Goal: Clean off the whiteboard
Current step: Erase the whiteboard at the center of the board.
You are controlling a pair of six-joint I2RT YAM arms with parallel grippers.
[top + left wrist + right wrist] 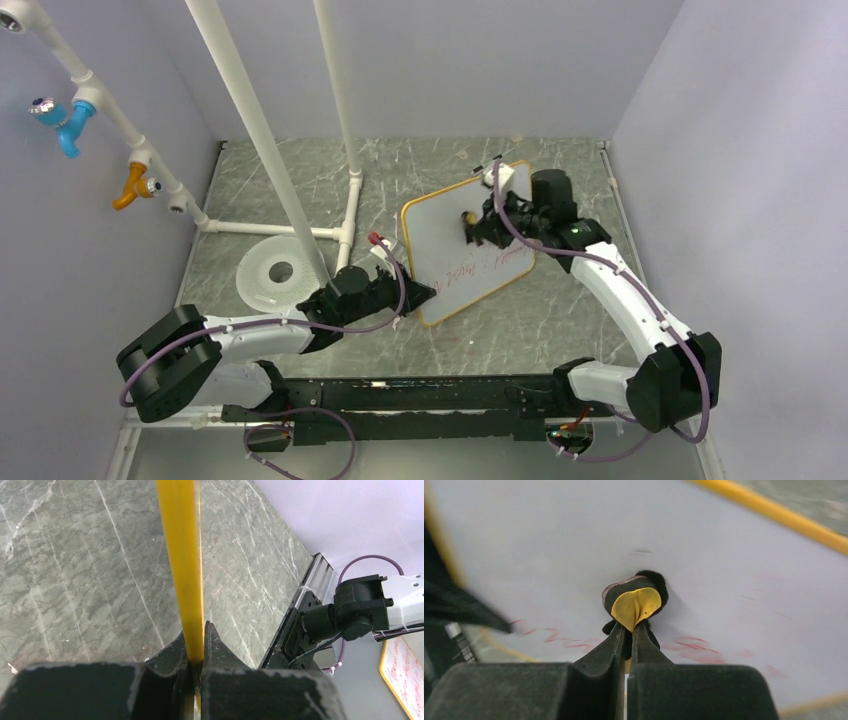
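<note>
No legible txt, brand, label or nr anywhere. Only writing is a red handwritten scrawl (483,266) on lower part of the whiteboard (440,250). Top view: too faint & small to read. Right wrist view: blurred pink-red strokes. Left wrist view: tiny slanted lines. No letters made out.

table (560,330) — grey marble | on it: white disc (262,287); pipe frame (270,230)

The left claw (196,635) and right claw (629,630) are black, arms (250,335) white-shelled with black joints (purple cables (370,556) alongside).
</note>
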